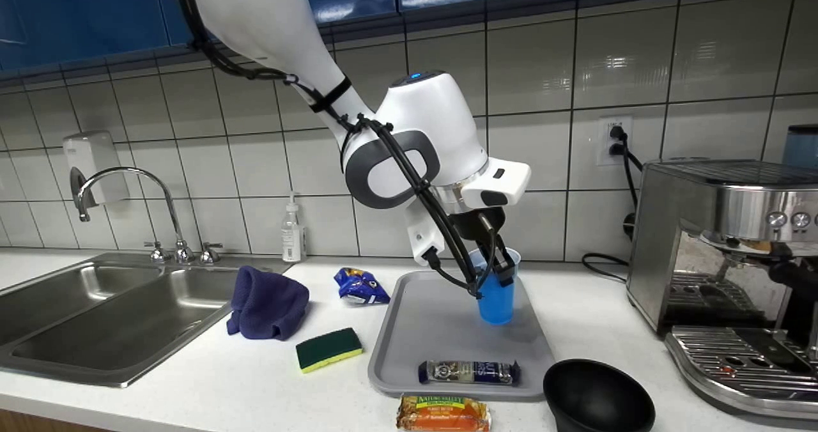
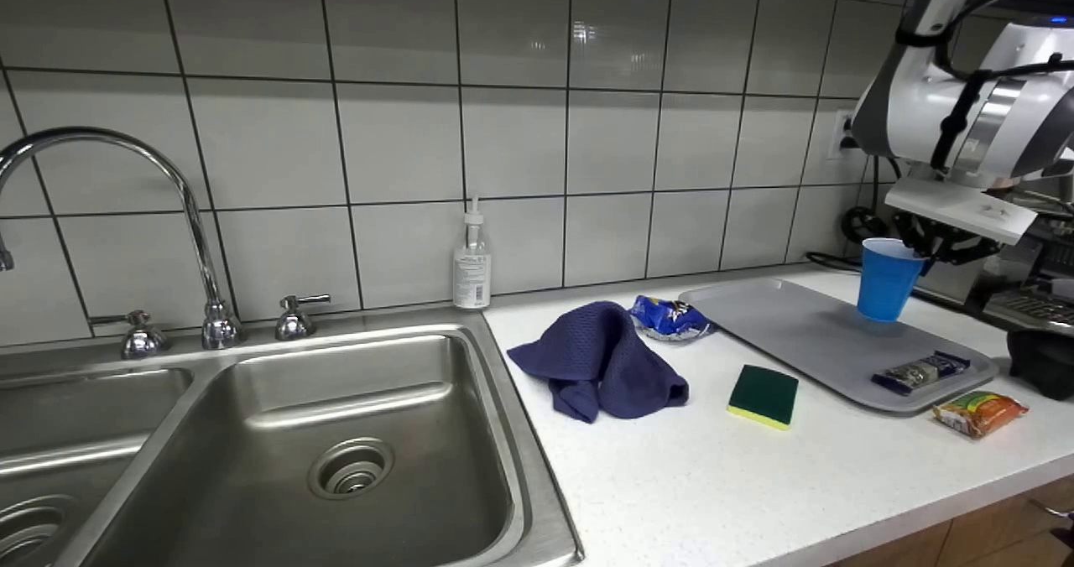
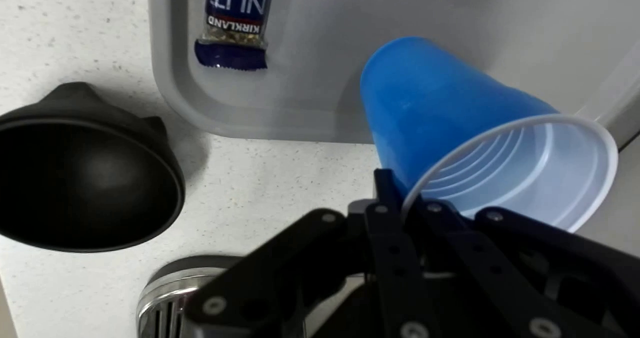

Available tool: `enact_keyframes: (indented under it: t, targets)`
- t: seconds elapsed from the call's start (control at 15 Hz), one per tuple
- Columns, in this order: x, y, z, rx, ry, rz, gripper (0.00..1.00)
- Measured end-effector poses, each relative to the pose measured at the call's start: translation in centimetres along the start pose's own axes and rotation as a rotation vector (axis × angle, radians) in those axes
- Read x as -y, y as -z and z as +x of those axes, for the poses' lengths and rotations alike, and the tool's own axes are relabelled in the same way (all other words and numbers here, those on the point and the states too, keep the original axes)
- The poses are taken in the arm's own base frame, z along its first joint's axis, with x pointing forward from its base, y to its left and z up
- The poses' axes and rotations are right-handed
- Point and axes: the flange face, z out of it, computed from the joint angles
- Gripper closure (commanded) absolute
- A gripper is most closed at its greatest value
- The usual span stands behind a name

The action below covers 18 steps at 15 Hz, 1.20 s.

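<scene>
Tool (image 3: 406, 200) has blue cup (image 3: 445, 98) pinched at the rim over the gray tray (image 1: 441, 317), can't tell if the base touches; I'd call grip done, release not yet, nut bar (image 3: 235, 25) on tray untouched.

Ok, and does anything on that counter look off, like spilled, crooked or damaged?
I see no spill or breakage. Just untidy: the towel lies bunched up beside the sink, not folded, and the blue packet near it looks crumpled. The cup, pinched at its rim by the fingers, looks intact.
</scene>
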Motion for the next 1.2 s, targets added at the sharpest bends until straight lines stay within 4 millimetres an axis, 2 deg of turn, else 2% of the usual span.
enact_keyframes:
  t: [0.47,1.2]
  targets:
    - [1.2,-0.9,-0.1,0.034,0.025,-0.039,0.99]
    - [1.5,-2.7,0.4,0.041,0.055,-0.166,0.99]
